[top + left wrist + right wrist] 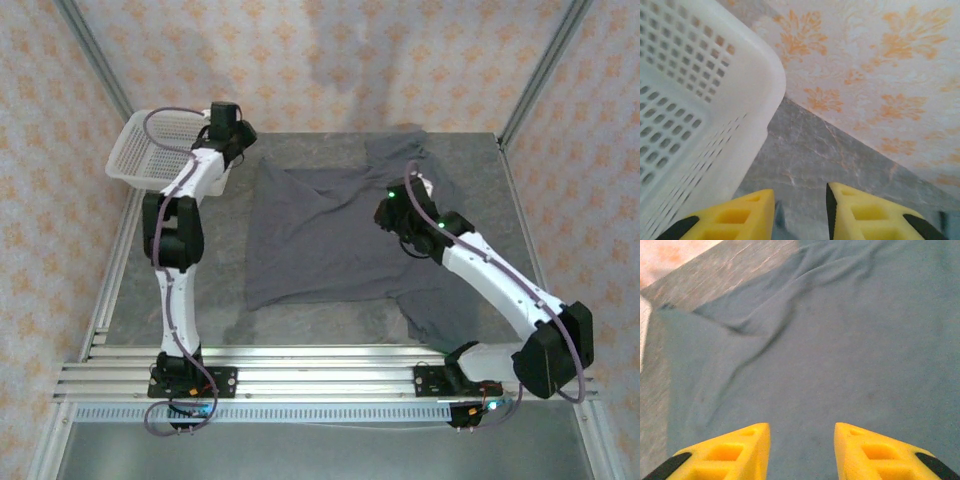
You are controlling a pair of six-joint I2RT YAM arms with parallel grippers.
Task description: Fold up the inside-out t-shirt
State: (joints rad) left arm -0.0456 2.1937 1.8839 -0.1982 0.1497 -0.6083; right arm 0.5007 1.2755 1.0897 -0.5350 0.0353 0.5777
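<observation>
The inside-out t-shirt (310,240) lies spread on the grey table (480,175), its near right part bunched under the right arm (500,280). The right gripper (801,440) hangs over the shirt's right half, well above the cloth. Its yellow fingers (757,440) stand partly apart with only flat grey fabric between them, so it holds nothing. A crease runs diagonally across the shirt's far left part. Beyond the shirt's far left corner, off the cloth, the left gripper (800,202) points at bare table, jaws partly apart and empty. Left of the shirt, just beside that gripper, sits the white basket (135,160), and behind the shirt rises the patterned wall (330,60)
</observation>
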